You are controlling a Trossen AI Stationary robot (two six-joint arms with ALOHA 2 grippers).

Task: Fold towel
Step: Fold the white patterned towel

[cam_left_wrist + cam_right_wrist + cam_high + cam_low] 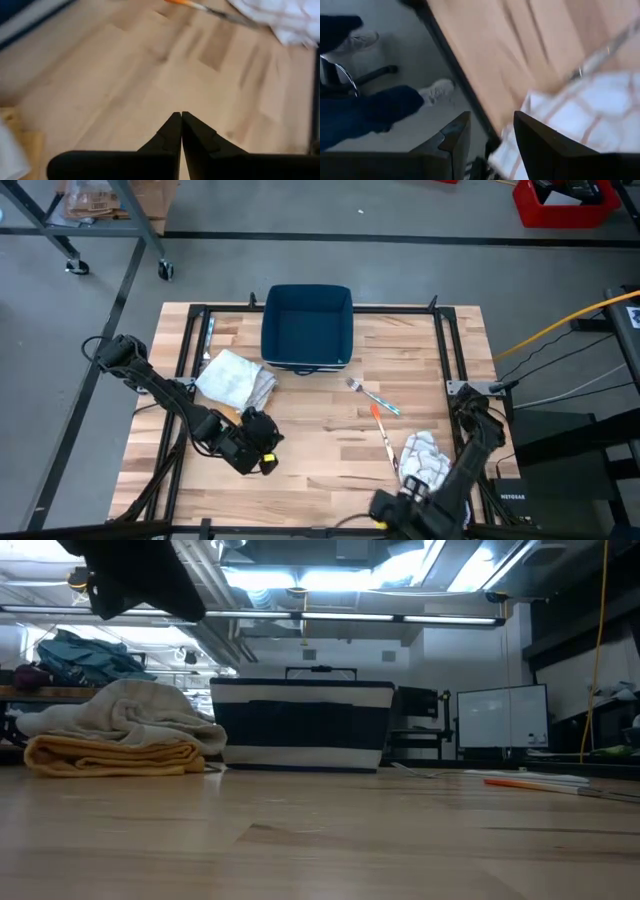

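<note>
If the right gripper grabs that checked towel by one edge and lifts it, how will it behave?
The checked towel lies crumpled near the table's front edge, so it is probably floppy and would drape and unfold when lifted. It looks thin, so likely light. The right gripper is open beside it; a one-edge pinch may bunch it.

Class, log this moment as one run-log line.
left tool: shut, empty, beside folded towels | right tool: open, by checked towel at table's edge | bin: untouched

blue bin [306, 326] at table's far edge; fork [372, 396] and orange-handled utensil [383, 431] lying right of centre.
</note>
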